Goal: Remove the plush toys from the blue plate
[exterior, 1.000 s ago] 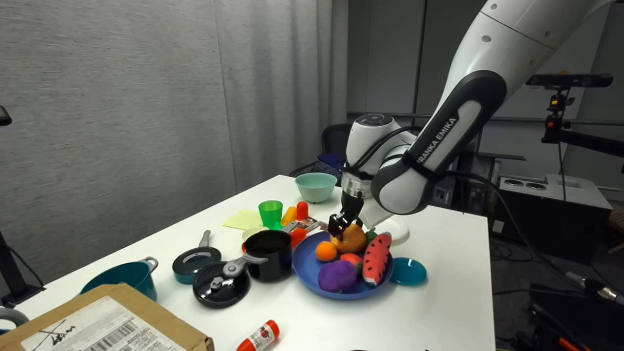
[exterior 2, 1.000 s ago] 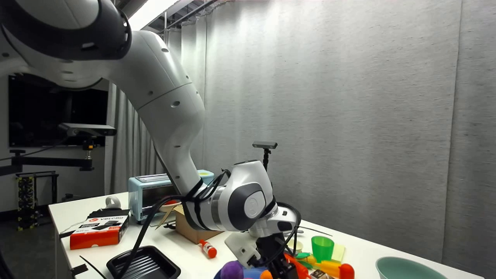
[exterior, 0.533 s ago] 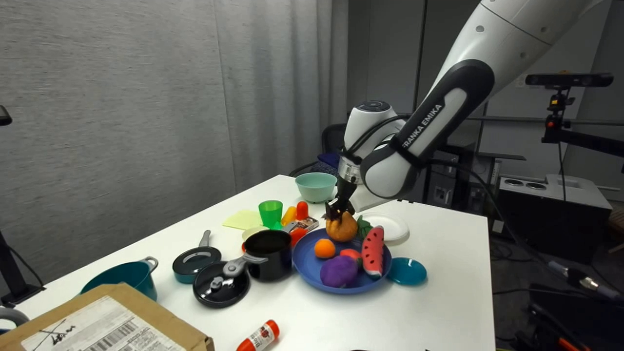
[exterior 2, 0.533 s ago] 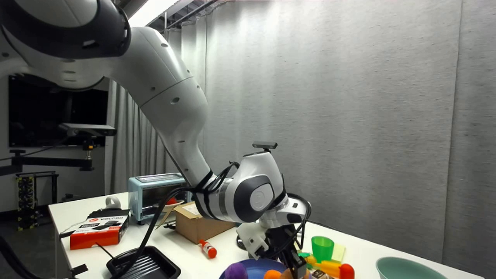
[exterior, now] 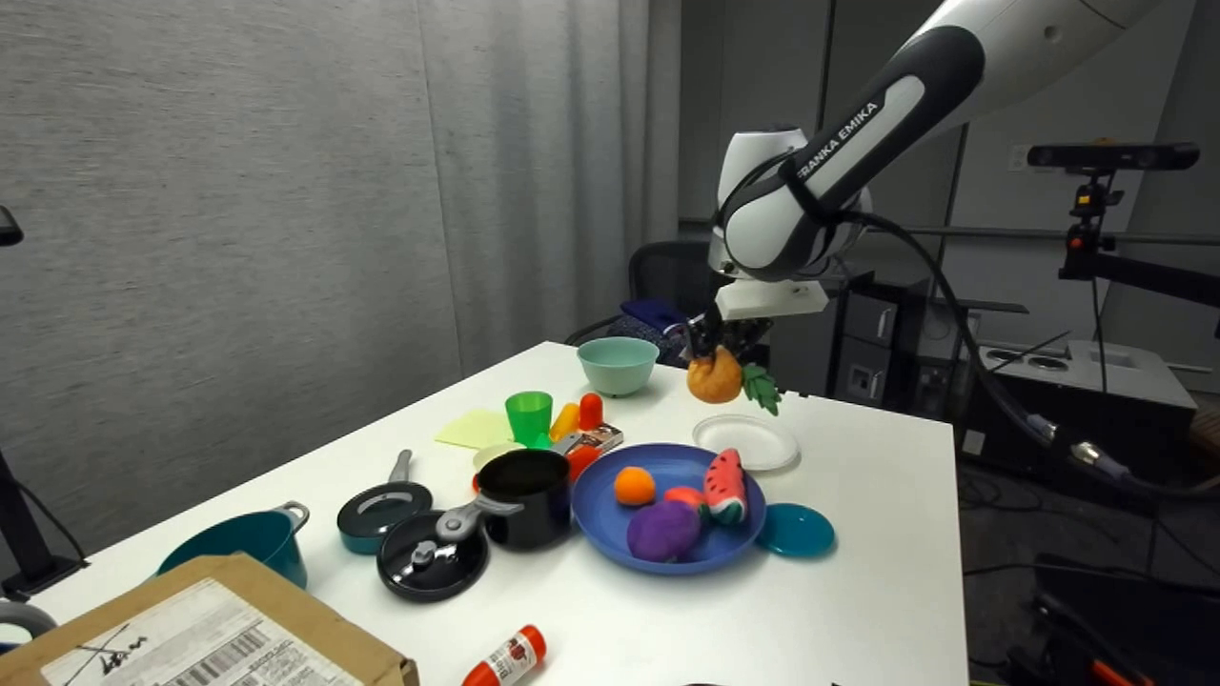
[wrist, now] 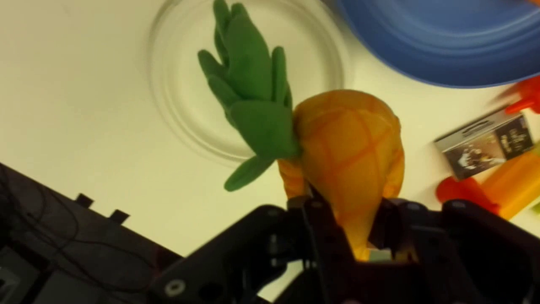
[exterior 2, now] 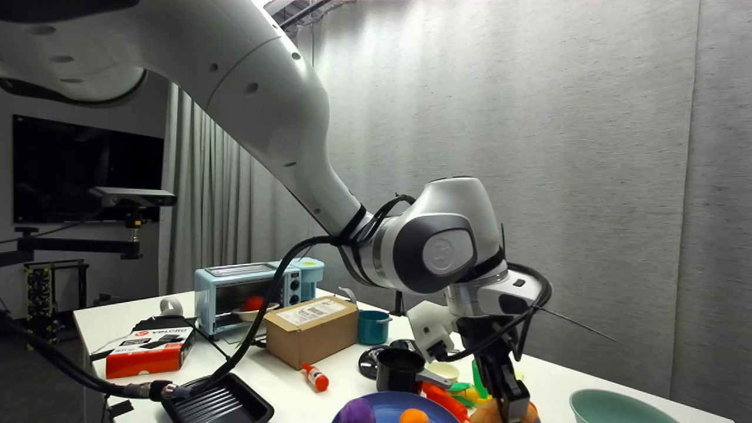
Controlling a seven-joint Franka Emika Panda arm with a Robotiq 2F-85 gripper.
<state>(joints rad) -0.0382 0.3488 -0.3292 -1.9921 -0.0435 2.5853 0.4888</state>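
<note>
- Between the jaws, which are clamped firmly on it, hangs the pineapple (wrist: 346, 139), off the blue plate (wrist: 443, 59) and above the desk (exterior: 886, 495).
- What the next move turns on, in the wrist view: the blue plate lies at half past one from the pineapple, the white plate (wrist: 190, 101) at ten, beneath the leaves (wrist: 261, 93).
- Its long axis runs aslant, leaves toward half past ten; the jaws pinch it at six, from either flank, so the leafy end hangs free and may land first.
- By judgement this is the carry away; a set-down anywhere but toward half past one would count, though the task names no spot.
- At three and four o'clock sit a small box (wrist: 485, 145) and a red piece (wrist: 464, 194); at eight the desk ends, so a release out there risks a fall.
- On the blue plate, in an exterior view, wait the orange (exterior: 635, 486) at ten, the melon (exterior: 725, 486) at two, the purple toy (exterior: 663, 531) at six and the red toy (exterior: 682, 495) near the middle.
- Just past three from that plate lies a teal lid (exterior: 799, 530); a grey curtain (exterior: 238, 191) backs the desk.
</note>
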